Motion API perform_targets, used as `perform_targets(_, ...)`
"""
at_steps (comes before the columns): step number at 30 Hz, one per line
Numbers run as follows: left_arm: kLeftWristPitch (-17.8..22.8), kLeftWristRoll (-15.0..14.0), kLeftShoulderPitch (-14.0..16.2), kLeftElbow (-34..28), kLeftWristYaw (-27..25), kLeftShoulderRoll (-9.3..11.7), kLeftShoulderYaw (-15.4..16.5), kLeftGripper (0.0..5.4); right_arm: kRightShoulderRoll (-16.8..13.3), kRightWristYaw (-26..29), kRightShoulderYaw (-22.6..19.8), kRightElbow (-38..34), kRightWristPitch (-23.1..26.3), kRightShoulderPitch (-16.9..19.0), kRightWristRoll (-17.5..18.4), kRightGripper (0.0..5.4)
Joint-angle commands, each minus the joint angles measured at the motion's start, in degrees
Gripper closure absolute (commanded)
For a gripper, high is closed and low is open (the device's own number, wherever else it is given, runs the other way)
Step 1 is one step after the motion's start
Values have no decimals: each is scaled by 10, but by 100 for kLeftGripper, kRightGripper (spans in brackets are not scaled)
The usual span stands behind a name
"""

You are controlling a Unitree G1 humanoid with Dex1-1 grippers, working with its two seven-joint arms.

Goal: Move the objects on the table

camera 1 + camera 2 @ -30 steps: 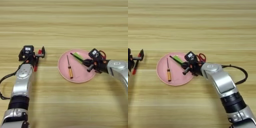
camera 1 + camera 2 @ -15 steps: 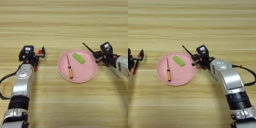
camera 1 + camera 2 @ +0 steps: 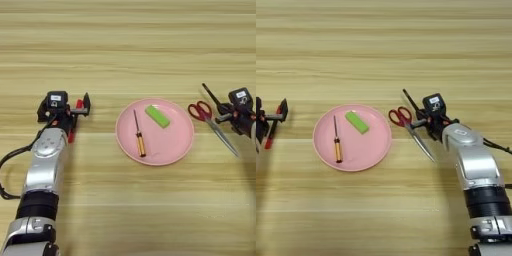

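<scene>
I look down on a pale wooden plank table. Near its middle sits a round pink plate. On the plate lie a slim orange-handled screwdriver, pointing away from me, and a flat lime-green block just to its right, the two apart. Right of the plate, red-handled scissors lie on the wood, blades closed and angled toward me. My right gripper rests just beside the scissors with a thin black pointed tool clamped in its fingers, tip pointing up and left. My left gripper sits parked well left of the plate, fingers spread, holding nothing.
</scene>
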Motion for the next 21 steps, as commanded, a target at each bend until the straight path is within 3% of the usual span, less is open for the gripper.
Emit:
perform_targets(1,-3,3,-4,4,1,0,-2,0,-5,-5,-11,29,-15,-5,-3,511)
perform_targets(21,-3,2,-5,4,2,0,-1,0,-6,-2,-12,111,-52,-11,-16,511)
